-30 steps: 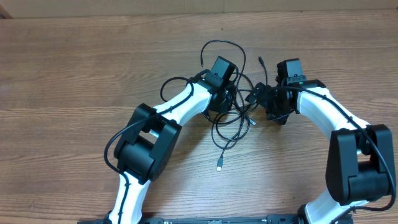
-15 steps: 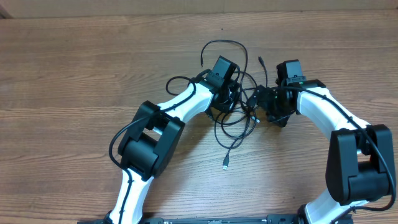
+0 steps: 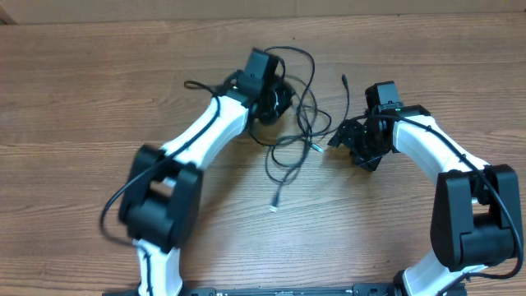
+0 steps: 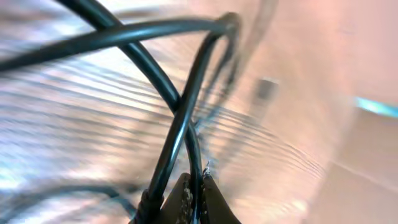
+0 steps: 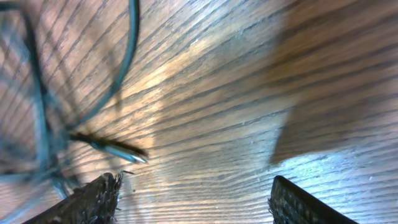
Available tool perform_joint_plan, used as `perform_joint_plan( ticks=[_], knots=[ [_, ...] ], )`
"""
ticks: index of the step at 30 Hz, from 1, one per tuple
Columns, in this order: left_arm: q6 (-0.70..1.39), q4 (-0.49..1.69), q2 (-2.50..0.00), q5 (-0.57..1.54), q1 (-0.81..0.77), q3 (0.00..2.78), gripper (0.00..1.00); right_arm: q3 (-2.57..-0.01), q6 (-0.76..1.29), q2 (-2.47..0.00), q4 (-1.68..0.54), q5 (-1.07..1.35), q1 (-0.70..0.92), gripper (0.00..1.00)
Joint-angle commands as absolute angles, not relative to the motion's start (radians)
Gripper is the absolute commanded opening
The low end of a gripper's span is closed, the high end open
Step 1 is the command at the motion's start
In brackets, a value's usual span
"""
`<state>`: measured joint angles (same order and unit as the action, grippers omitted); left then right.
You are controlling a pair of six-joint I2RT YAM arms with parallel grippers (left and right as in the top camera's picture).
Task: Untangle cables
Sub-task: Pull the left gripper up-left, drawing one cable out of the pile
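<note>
**Left tool clamped on the tangle, right tool apart beside it**

The cables (image 3: 301,115) lie in a loose tangle on the wooden table (image 3: 99,107), about midway along its width and nearer the far edge than the near one. The left tool (image 3: 275,100) sits at the far left side of the tangle. In the left wrist view its fingers (image 4: 181,198) are pressed together on the cables (image 4: 180,106), with two strands rising out of the tool (image 4: 191,199) and crossing just above it.

From the tangle one strand trails toward the near edge and ends in a free plug (image 3: 275,207) flat on the wood. Another plug end (image 3: 343,80) points toward the far edge, to the right of the loops.

The right tool (image 3: 341,136) is at the right side of the tangle. In the right wrist view its fingers (image 5: 93,199) stand well apart with only bare wood between them. A small plug (image 5: 115,149) lies just ahead of the left-hand finger, and a blurred strand (image 5: 132,43) curves beyond it.
</note>
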<state>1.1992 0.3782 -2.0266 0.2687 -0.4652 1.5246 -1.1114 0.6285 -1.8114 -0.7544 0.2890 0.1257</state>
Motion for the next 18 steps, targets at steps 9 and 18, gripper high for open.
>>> perform_joint_plan(
  ticks=[9,18],
  knots=[
    [1.095,0.414,-1.808,0.262,-0.488,1.527,0.04,-1.113,0.575,-1.809,-0.758,0.377,0.124,0.8],
    [0.833,0.414,-1.804,0.26,-0.487,1.527,0.04,-1.199,0.254,-1.8,-0.875,0.646,0.08,0.81]
  ],
)
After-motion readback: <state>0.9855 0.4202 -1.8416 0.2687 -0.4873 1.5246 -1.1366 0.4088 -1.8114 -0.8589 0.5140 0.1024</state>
